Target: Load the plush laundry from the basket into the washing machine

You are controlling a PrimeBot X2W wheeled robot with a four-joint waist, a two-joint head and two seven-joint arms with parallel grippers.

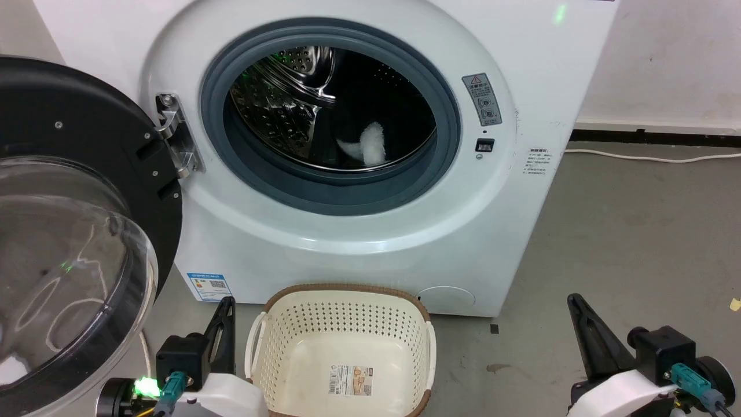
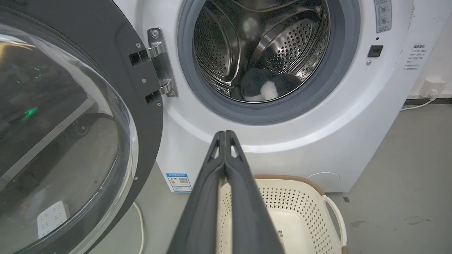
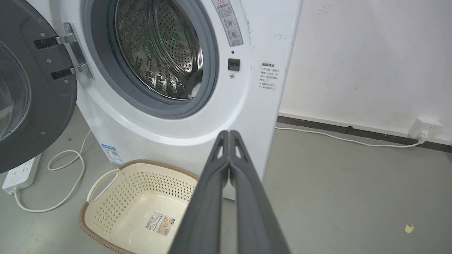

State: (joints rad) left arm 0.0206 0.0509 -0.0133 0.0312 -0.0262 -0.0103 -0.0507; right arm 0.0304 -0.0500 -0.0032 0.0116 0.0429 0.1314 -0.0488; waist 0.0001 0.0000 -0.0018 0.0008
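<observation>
The plush laundry [image 1: 366, 146] lies low inside the steel drum of the washing machine [image 1: 515, 231], black with white patches; the left wrist view has it as a dark fluffy lump [image 2: 263, 86]. The black-framed domed door [image 1: 69, 231] stands swung wide to the left. On the floor before the washer sits the cream basket [image 1: 341, 324], holding nothing but the label on its floor. My left gripper [image 1: 227, 302] is shut beside the basket's left handle, its fingertips [image 2: 225, 133] pressed together. My right gripper [image 1: 573, 298] is shut, right of the basket, over bare floor.
A white power strip [image 3: 19, 174] with a looping cable lies on the floor under the open door. Another white cable [image 3: 339, 138] runs along the wall's base to a socket [image 3: 425, 128]. Grey floor stretches to the right of the washer.
</observation>
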